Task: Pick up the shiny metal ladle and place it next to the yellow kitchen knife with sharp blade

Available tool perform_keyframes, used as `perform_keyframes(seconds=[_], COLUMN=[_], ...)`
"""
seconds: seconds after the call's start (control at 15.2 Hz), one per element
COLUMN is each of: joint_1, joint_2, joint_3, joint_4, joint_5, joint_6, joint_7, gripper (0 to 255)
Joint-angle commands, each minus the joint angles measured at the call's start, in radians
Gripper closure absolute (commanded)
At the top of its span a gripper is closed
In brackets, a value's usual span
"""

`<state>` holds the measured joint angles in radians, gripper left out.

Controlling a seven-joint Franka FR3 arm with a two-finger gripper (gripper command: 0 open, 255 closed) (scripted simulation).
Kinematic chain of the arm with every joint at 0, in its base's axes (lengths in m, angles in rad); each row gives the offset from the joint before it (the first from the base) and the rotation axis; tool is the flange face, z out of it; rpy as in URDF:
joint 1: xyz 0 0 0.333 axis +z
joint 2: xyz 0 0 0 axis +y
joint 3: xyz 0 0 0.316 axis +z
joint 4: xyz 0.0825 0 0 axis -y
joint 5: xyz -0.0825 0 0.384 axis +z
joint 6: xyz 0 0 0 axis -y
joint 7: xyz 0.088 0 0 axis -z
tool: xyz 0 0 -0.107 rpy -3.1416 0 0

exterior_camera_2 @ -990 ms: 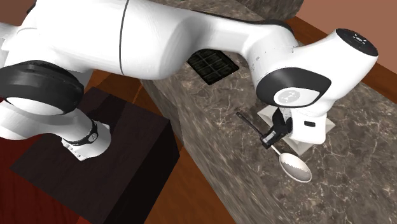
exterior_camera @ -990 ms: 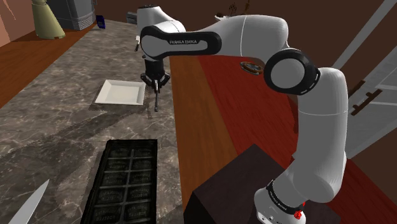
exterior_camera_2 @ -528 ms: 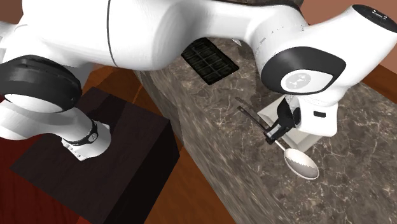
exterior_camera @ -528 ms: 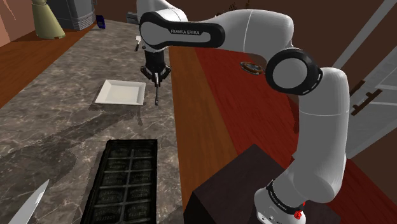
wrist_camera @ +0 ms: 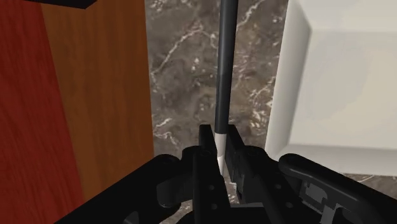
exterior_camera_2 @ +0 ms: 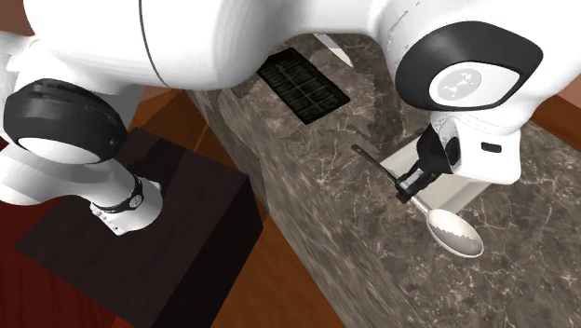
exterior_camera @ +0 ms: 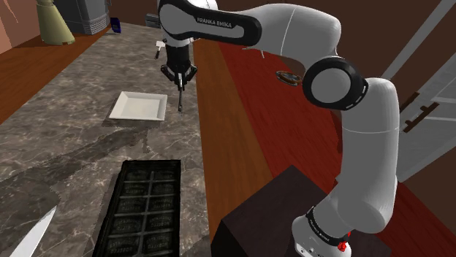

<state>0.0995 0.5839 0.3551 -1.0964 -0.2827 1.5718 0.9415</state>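
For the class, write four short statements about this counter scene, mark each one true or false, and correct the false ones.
1. The gripper clasps the ladle by its handle. True.
2. The ladle lies on the white plate. False: it is held in the gripper, beside the plate.
3. The black grid tray sits on the marble counter. True.
4. The plate is round. False: it has straight sides and corners.

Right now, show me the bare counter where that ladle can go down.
Widest bare marble: between the white plate, the knife blade and the black grid tray. Tight: the strip between plate and counter edge, where the gripper holds the ladle.
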Motion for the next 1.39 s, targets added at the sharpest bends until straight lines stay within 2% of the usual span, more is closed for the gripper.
perform_keyframes(seconds=[0.0,0.07,0.33,0.66,1.32], joint_1=[0.006,0.009,0.015,0.042,0.13], joint_2=[0.006,0.009,-0.116,-0.23,-0.373], joint_3=[-0.001,-0.001,0.029,0.065,0.144], joint_4=[0.037,0.055,-0.145,-0.316,-0.512], joint_5=[-0.001,-0.002,0.028,0.062,0.12], joint_6=[-0.031,-0.044,0.023,0.073,0.118], joint_7=[-0.005,-0.007,0.066,0.153,0.334], gripper=[255,255,255,255,255])
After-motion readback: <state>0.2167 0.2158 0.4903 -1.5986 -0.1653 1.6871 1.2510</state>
